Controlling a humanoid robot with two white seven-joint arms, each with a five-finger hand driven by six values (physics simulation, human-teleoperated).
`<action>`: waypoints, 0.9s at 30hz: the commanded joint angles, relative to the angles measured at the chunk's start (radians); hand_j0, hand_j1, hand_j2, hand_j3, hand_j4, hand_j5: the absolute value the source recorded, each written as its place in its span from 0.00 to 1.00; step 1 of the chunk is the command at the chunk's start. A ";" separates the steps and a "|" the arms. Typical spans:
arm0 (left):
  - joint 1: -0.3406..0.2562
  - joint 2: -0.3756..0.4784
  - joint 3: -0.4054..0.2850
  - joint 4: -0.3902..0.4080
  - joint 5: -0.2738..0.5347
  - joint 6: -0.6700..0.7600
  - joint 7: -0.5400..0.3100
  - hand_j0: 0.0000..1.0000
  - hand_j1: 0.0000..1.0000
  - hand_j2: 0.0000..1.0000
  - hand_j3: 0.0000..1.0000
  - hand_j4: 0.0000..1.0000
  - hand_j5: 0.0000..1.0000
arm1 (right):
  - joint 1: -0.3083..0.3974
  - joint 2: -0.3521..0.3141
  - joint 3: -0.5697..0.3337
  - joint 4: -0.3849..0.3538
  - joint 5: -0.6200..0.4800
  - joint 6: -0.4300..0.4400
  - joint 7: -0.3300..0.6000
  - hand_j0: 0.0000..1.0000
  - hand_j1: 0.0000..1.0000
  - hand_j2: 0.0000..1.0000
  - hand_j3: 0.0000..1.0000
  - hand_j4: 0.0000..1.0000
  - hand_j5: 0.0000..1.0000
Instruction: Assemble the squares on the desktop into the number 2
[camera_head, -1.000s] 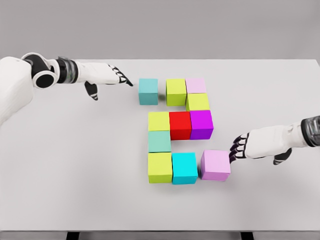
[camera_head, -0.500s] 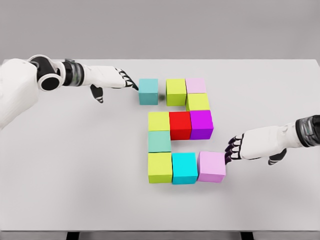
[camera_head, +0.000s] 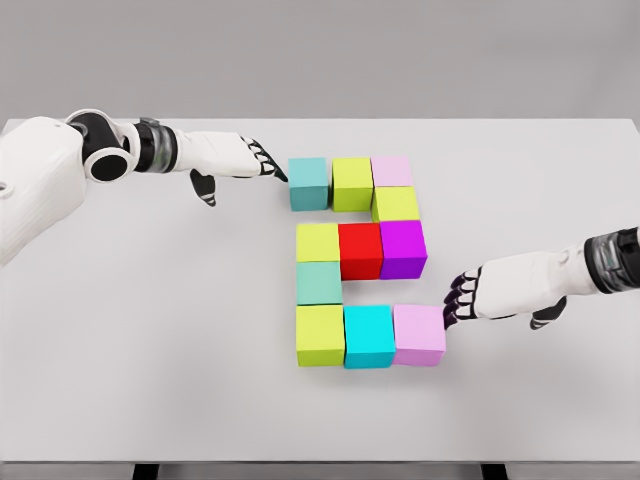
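The 2 looks nearly complete mid-tabletop: the left hand (camera_head: 245, 160), fingers extended and holding nothing, touches the teal cube (camera_head: 309, 183) beside the top row; the right hand (camera_head: 490, 293), equally empty, presses the pink cube (camera_head: 419, 335) against the bottom row.

White desktop (camera_head: 150, 330) fills most of the view, matte, evenly lit, soft shadows. Plain grey wall (camera_head: 320, 55) behind the far edge. Dark table legs (camera_head: 146, 470) show below the near edge.

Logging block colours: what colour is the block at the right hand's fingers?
Light pink block, head view.
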 joint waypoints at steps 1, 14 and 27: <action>0.000 0.000 0.002 0.000 0.003 0.002 0.000 1.00 1.00 1.00 1.00 1.00 1.00 | 0.000 0.001 -0.001 0.003 -0.004 0.002 0.000 1.00 1.00 1.00 1.00 1.00 1.00; 0.000 -0.002 0.002 0.000 0.003 0.002 0.000 1.00 1.00 1.00 1.00 1.00 1.00 | 0.253 -0.116 -0.625 0.239 -0.736 0.002 0.000 1.00 1.00 1.00 1.00 1.00 1.00; 0.000 -0.002 0.002 0.000 0.003 0.002 0.000 1.00 1.00 1.00 1.00 1.00 1.00 | 0.844 0.335 -1.222 0.335 -0.767 0.002 0.000 1.00 1.00 1.00 1.00 1.00 1.00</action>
